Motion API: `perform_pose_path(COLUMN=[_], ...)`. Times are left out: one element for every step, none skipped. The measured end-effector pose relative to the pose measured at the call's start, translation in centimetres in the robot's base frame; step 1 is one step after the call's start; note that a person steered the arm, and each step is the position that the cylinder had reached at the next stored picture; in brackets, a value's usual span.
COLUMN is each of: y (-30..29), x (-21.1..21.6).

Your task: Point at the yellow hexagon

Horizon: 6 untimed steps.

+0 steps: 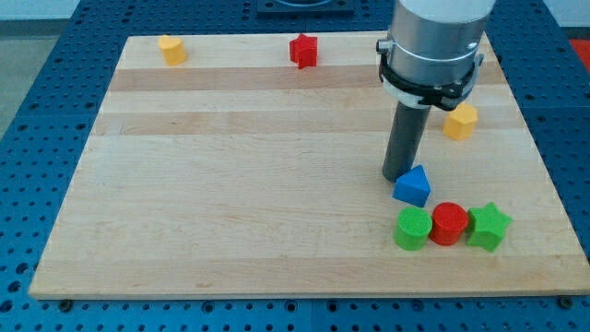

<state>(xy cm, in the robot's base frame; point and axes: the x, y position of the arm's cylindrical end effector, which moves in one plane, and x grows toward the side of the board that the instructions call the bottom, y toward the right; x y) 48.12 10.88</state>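
A yellow block that looks hexagonal sits at the view's right, near the board's right edge. A second yellow block, whose shape I cannot make out, sits at the top left corner. My tip rests on the board below and left of the right-hand yellow block, about two block widths away from it. The tip is right against the upper left side of a blue triangular block. The arm's grey body hangs above the rod and hides part of the board's top right.
A red star block sits at the top middle. Below the blue block a green cylinder, a red cylinder and a green star stand in a row near the bottom right. The wooden board lies on a blue perforated table.
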Motion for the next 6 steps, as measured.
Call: perform_pose_path(y=[0.0,0.0,0.0,0.0,-0.6,-1.2], x=[0.9,1.5,1.6,0.8,-2.2,-5.2])
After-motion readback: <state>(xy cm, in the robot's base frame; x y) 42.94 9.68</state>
